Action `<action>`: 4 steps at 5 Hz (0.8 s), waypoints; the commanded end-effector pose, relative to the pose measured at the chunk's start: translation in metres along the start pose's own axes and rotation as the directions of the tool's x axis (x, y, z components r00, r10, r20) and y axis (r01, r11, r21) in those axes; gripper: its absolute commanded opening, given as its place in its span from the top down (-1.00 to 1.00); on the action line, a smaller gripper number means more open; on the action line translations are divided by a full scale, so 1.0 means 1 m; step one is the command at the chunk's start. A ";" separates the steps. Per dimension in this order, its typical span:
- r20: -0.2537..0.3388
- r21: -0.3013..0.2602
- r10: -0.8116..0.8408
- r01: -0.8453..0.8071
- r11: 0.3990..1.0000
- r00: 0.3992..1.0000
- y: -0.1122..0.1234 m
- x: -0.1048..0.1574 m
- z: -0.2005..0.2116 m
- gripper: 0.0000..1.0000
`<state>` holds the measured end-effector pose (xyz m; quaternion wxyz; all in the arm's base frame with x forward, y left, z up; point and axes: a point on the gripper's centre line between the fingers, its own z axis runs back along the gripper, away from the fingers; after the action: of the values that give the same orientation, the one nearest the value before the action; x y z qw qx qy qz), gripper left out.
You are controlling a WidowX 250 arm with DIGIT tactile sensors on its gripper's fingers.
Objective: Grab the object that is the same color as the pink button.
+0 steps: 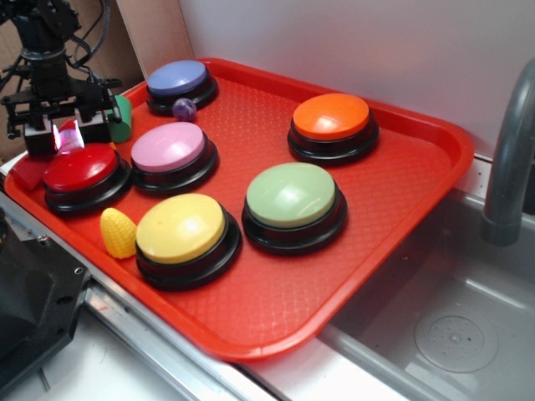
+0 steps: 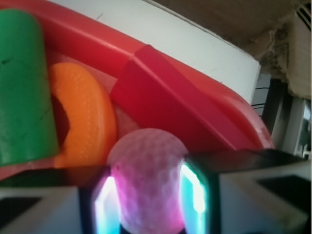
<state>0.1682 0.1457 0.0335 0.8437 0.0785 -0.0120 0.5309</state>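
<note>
The hand point(image 2: 148, 195) grips a small pale-pink ball point(image 2: 146, 180) between its two glowing pads, held at its widest part. The ball's dimpled, bumpy skin probably resists slipping; it looks light and possibly soft, so gentle pressure should do. Beside it lie an orange ring point(image 2: 90, 112), a green cylinder point(image 2: 22, 83) and a red block point(image 2: 165, 97) on the red plastic tray point(image 1: 401, 242), near the glossy domed pink button point(image 1: 170, 149).
</note>
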 end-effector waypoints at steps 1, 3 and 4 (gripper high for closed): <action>0.081 -0.182 -0.292 0.302 0.936 0.953 -0.028 -0.001 0.080 1.00; 0.162 -0.350 -0.685 0.691 0.633 0.710 -0.072 -0.066 0.146 1.00; 0.187 -0.370 -0.802 0.797 0.478 0.568 -0.081 -0.100 0.152 1.00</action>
<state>0.2243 -0.0142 0.1506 0.9893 -0.1123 -0.0617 0.0704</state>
